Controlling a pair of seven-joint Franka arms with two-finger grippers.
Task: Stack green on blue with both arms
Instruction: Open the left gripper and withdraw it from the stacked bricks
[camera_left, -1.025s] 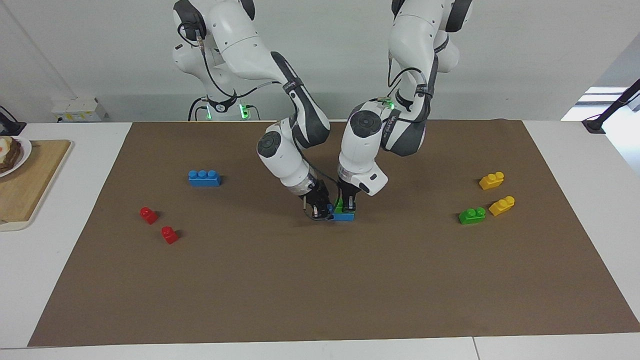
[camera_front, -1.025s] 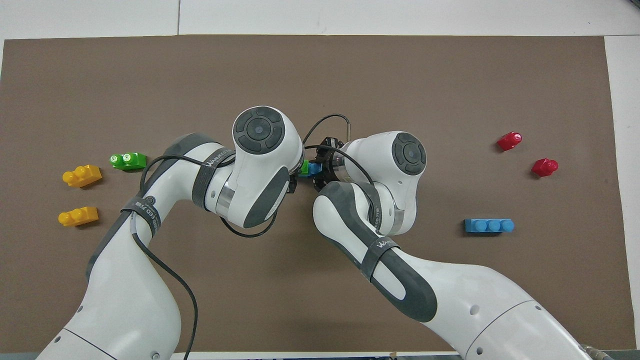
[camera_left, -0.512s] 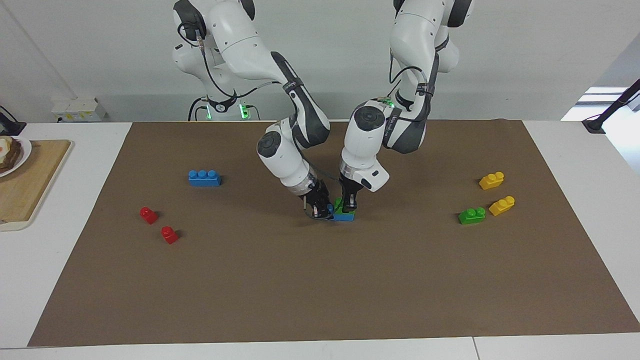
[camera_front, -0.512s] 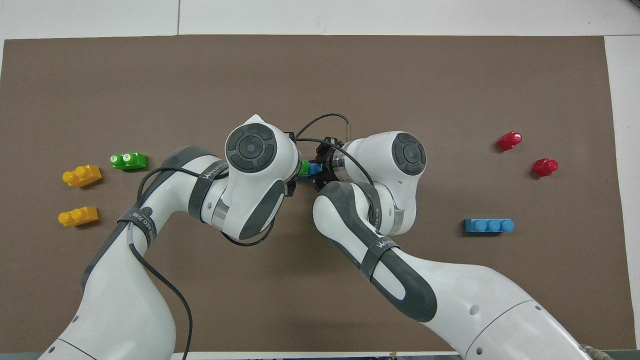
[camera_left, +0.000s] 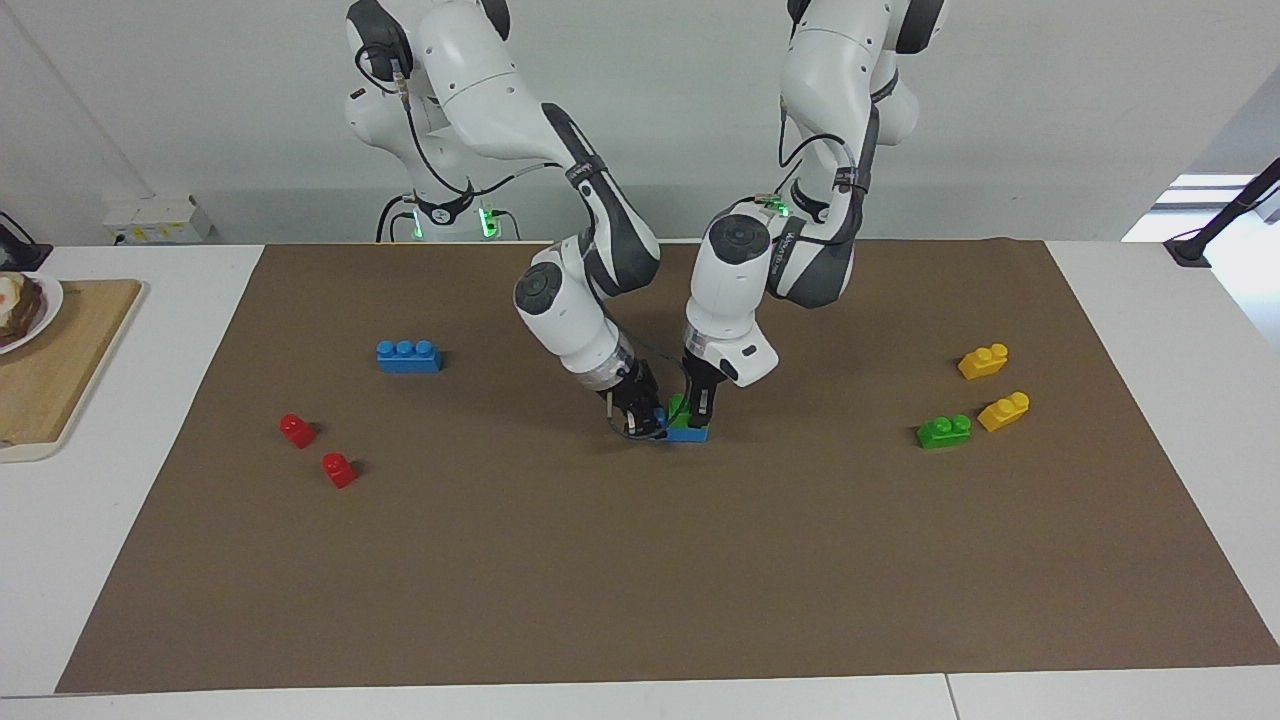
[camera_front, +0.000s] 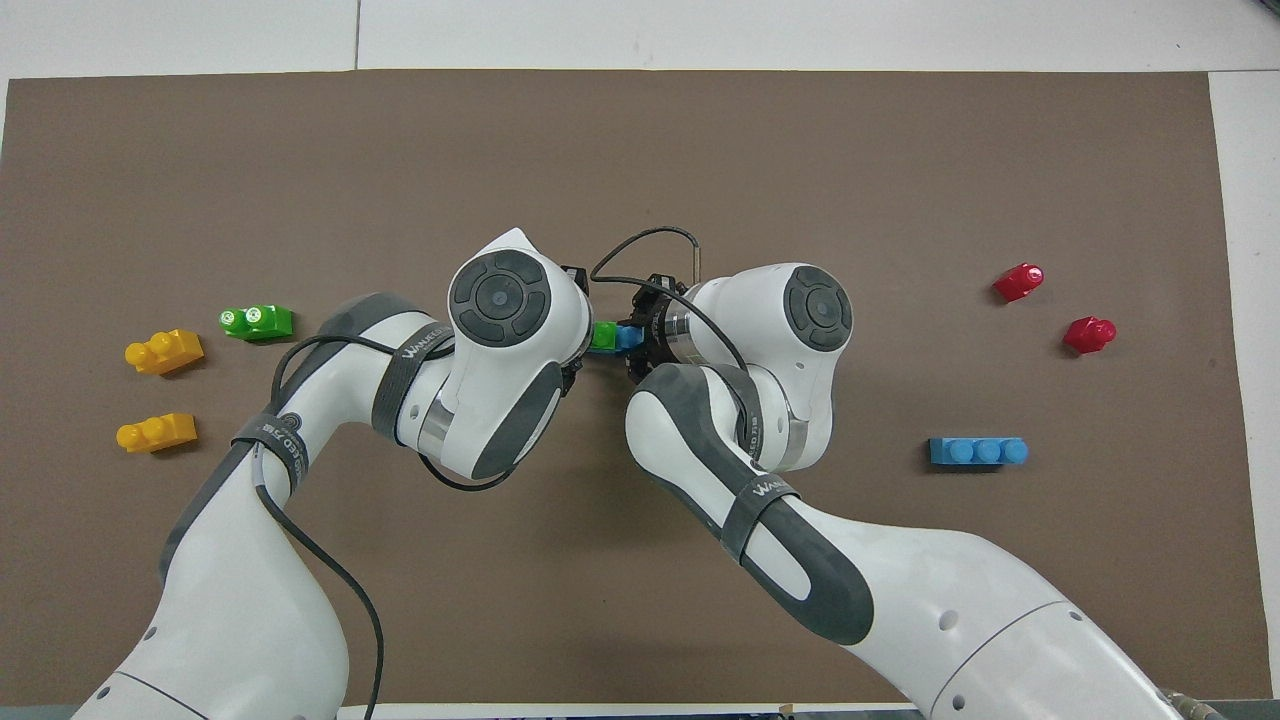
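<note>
Green brick sits on the blue brick mid-mat; right pincer clamps the blue, left pincer straddles the green (grip unclear).

Two blue bricks, two green, two yellow, two red, and two arms' pincers.

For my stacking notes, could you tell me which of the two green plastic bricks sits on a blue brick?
The green plastic brick mid-mat sits on a blue plastic brick; the other green brick lies on the mat beside two yellow bricks.
</note>
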